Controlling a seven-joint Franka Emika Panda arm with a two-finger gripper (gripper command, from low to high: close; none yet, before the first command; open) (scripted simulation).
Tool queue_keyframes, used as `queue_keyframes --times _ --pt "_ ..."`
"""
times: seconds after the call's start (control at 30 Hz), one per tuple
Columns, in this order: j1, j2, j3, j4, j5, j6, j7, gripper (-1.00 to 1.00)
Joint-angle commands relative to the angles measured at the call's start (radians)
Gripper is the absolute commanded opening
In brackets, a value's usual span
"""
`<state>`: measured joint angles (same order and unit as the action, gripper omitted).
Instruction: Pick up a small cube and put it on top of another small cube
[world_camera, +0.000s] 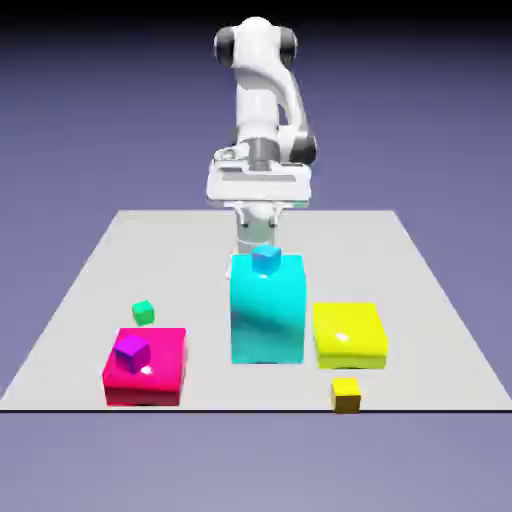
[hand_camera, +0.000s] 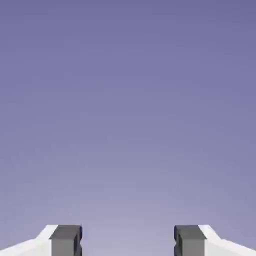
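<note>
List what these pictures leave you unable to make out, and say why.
- Underside of the purple cube: exterior view, its own upper faces hide it.
- Back of the tall cyan block: exterior view, hidden by its front.
- Robot's base: exterior view, partly hidden behind the tall cyan block.
- Green cube's far faces: exterior view, turned away, cube small.

The exterior view looks from across the bench (world_camera: 330, 235) and above, facing the arm (world_camera: 258, 95), far enough back to hold both whole. The hand view sits close behind the jaws (hand_camera: 128, 240), facing backdrop. Only the jaws' end of the arm could be common.
</note>
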<state>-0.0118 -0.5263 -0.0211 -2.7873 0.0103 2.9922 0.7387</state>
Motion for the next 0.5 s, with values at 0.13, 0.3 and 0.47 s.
queue_keyframes --times 0.13,0.3,0.47 --pt "-0.099 0.181 -0.088 0.094 0.043 -0.186 -0.009 0.0" --pt "-0.197 0.362 -0.175 0.189 0.086 -0.372 -0.019 0.0" --pt "-0.296 0.544 -0.263 0.283 0.129 -0.558 -0.028 0.0"
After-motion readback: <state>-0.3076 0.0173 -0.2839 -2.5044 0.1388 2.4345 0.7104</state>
